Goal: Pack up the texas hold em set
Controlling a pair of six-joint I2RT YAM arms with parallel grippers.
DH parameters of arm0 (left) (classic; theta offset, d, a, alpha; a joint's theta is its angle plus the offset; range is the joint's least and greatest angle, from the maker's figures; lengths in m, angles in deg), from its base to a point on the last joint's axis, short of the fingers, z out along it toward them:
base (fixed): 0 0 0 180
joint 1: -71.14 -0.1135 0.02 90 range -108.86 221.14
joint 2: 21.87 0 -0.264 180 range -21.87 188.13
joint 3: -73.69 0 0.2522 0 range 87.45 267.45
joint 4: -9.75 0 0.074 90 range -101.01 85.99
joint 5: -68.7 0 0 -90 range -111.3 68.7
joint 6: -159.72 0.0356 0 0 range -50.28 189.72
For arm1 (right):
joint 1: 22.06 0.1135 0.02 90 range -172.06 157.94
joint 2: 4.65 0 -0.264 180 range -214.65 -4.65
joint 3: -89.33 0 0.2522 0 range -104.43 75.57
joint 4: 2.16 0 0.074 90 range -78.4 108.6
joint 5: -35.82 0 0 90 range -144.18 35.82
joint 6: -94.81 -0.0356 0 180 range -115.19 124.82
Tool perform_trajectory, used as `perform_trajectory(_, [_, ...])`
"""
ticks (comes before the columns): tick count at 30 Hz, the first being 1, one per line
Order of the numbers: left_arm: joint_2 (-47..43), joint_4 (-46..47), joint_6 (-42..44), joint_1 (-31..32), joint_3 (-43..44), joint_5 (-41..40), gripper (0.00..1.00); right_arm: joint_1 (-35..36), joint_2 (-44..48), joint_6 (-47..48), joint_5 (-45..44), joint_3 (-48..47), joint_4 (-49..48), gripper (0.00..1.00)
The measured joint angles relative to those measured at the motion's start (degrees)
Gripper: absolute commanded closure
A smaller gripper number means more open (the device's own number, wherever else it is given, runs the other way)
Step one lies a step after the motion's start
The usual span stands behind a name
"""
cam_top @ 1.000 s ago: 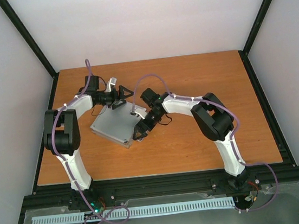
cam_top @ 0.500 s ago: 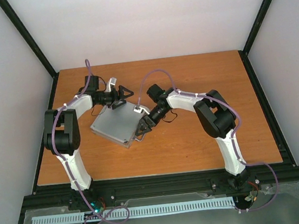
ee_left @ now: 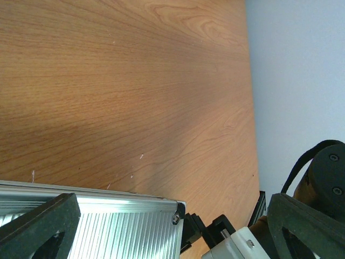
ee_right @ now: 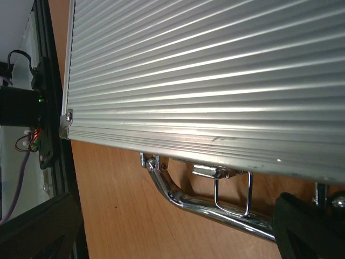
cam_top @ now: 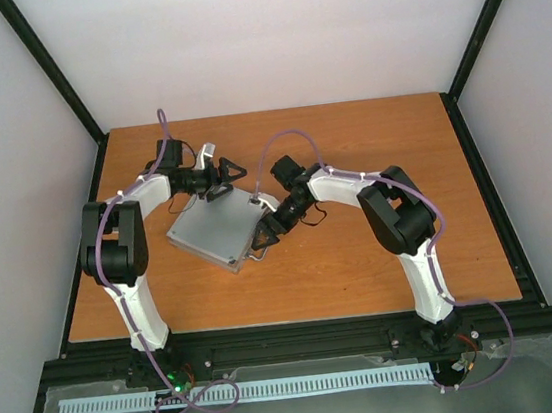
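The silver ribbed aluminium briefcase (cam_top: 214,232) lies flat and shut on the orange-brown wooden bench (cam_top: 383,254). It sits left of centre and is turned at an angle to the bench edges.

The left tool (cam_top: 224,176) is at the briefcase's far corner. In the left wrist view its 2 black fingers (ee_left: 40,226) stand wide apart. The ribbed corner of the briefcase, with its small rivet, shows between them low in the picture, and nothing is gripped. Bare wood fills most of that view.

The right tool (cam_top: 259,239) is at the briefcase's right-hand edge, near the corner closest to the arm bases. In the right wrist view its 2 black fingers (ee_right: 38,229) are also spread wide and hold nothing. The ribbed lid fills the upper part of that picture. Below the lid's edge, a curved chrome wire handle (ee_right: 215,209) lies folded out over the wood. It runs toward the finger at the lower right, but whether it touches that finger cannot be told. A chrome latch (ee_right: 232,186) with a wire loop sits on the same edge, between the lid and the handle.
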Motion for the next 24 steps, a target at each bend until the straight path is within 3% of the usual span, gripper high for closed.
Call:
perform_trajectory(14, [0.15, -0.04, 0.24, 0.00, 0.15, 0.02, 0.00, 0.90, 0.02, -4.24, -1.84, -0.42, -0.98, 0.02])
perform_trajectory(24, [0.72, 0.00, 0.94, -0.02, 0.94, -0.28, 0.00, 6.40, -0.83, -6.91, -11.04, -2.62, -2.62, 0.01])
